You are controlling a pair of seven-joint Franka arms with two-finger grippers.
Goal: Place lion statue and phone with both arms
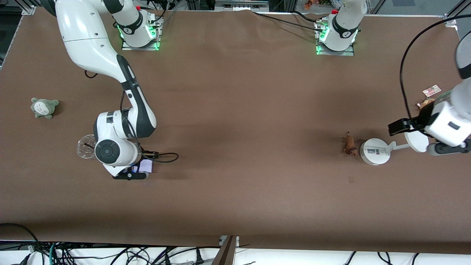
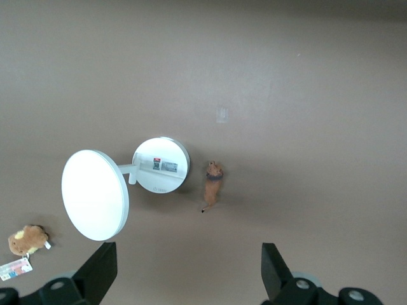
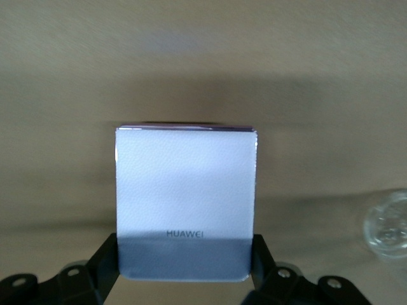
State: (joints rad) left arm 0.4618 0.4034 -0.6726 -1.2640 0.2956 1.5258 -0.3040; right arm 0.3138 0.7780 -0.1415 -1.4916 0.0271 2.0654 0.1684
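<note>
Right tool (image 3: 184, 267) is clamped on the phone (image 3: 186, 197), one finger on each long edge near its lower end, low over the tabletop (image 1: 235, 110) at the right arm's end, beside a clear glass dish (image 1: 85, 147). Left tool (image 2: 184, 270) hangs with its fingers spread wide and nothing between them, over the white round-based stand (image 2: 160, 165) and its disc at the left arm's end. Just beside that stand's base, toward the table's middle, lies the lion statue (image 1: 350, 144), on the tabletop and apart from both tools. I judge the phone to be a stiff, smooth slab that could slip or pivot between two narrow fingers, so the edge hold looks right but wants a gentle set-down. By its look the lion is small, light and rigid, with a thin tail that seems fragile; the stout middle of its body, pinched across the narrow width, seems the best hold, and the stand so close leaves little room for one finger. A grey-green plush (image 1: 44, 107) sits well apart, toward the right arm's end.
</note>
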